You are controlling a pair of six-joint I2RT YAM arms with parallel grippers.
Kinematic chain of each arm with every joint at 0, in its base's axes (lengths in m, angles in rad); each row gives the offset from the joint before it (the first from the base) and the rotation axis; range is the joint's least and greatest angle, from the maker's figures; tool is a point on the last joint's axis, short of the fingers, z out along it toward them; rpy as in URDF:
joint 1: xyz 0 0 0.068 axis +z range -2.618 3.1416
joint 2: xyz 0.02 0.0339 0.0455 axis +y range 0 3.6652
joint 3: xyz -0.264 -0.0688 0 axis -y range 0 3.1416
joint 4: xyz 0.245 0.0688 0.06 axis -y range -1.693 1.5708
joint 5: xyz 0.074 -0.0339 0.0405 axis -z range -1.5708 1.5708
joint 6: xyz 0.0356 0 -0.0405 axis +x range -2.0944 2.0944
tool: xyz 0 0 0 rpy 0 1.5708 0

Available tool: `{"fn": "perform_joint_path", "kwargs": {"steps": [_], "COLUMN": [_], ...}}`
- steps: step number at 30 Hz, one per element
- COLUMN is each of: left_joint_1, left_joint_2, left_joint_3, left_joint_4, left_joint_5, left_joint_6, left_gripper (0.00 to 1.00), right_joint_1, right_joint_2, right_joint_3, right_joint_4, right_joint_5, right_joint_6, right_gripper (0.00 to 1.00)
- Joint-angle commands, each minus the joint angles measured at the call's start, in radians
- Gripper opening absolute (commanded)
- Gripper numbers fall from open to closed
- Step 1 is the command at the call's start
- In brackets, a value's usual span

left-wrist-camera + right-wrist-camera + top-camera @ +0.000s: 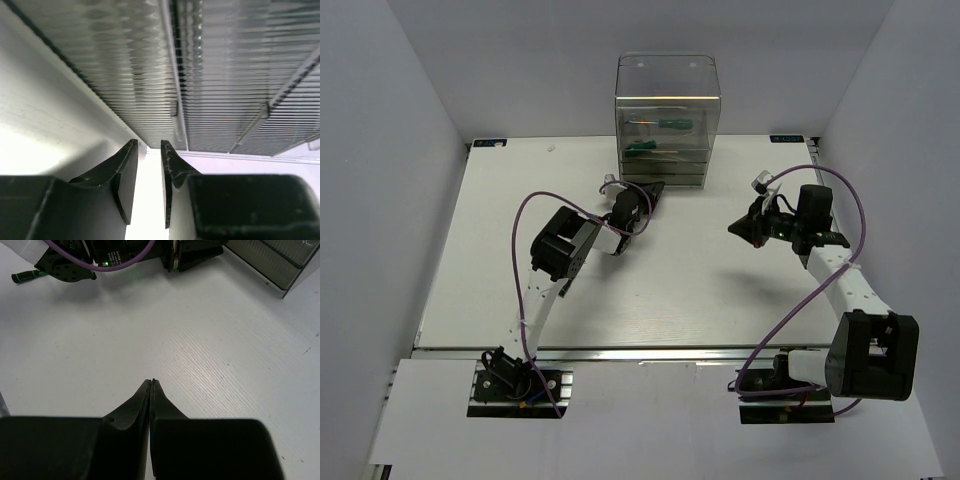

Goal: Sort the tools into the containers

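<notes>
The containers are stacked grey-clear drawers in a tall transparent box at the back middle of the table. Two green-handled screwdrivers lie inside it, one in an upper drawer and one lower. My left gripper sits right at the foot of the box. In the left wrist view its jaws stand a narrow gap apart with nothing between them, facing the ribbed drawer fronts. My right gripper hovers over bare table to the right, shut and empty. A green-and-black tool handle lies beyond the left arm.
The white table spreads to both sides of the box, with walls close on three sides. In the right wrist view the left arm with its purple cable fills the top, and a corner of the box shows at top right.
</notes>
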Motion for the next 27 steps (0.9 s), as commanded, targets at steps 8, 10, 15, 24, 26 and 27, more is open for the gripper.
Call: {"fn": "perform_joint_path", "kwargs": {"steps": [8,10,15,24,26,27], "left_joint_1": [0.006,0.006,0.009,0.018,0.02,0.018], "left_joint_2": [-0.02,-0.02,-0.01,0.016,0.013,0.01], "left_joint_3": [0.03,0.038,0.059,0.128,0.122,0.118], "left_joint_4": [0.11,0.104,0.07,-0.015,-0.018,-0.018], "left_joint_5": [0.012,0.012,0.003,-0.022,-0.025,-0.028], "left_joint_6": [-0.004,-0.004,-0.004,-0.004,-0.004,-0.004], "left_gripper": [0.31,0.36,0.47,0.32,0.26,0.23], "right_joint_1": [-0.003,-0.003,-0.003,-0.003,-0.003,-0.003], "right_joint_2": [0.016,0.019,0.02,0.019,0.019,0.017], "right_joint_3": [0.009,0.006,0.008,0.011,0.011,0.009], "right_joint_4": [0.023,0.023,0.023,0.02,0.02,0.018], "right_joint_5": [-0.006,-0.005,0.0,0.006,0.006,0.006], "right_joint_6": [-0.006,-0.008,-0.009,-0.012,-0.012,-0.012], "right_gripper": [0.03,0.03,0.03,0.03,0.03,0.03]}}
